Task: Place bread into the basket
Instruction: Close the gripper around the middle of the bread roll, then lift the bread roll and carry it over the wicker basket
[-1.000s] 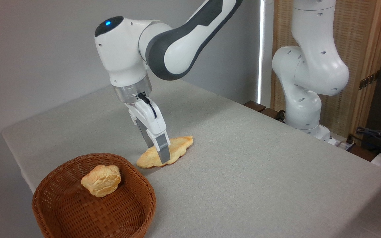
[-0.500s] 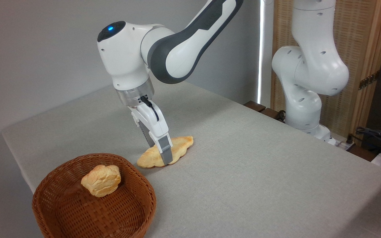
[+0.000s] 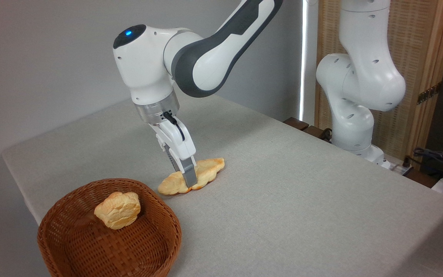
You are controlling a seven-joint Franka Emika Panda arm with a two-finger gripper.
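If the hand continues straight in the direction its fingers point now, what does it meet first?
The hand points downward and is already closed around the middle of the bread. Straight on, it would press the loaf into the table directly beneath. The basket lies to the side, outside this line.

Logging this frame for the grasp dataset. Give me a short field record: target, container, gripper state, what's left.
target: long flat bread, lying on the grey table, just right of the basket
container: round wicker basket, at the front left corner
basket contents: one small chunky bread piece
gripper: gripper tilted, jaws closed across the middle of the long bread
lifted: not clearly; the loaf looks pinched, its left end on the cloth
remaining: lift, carry left, release in basket
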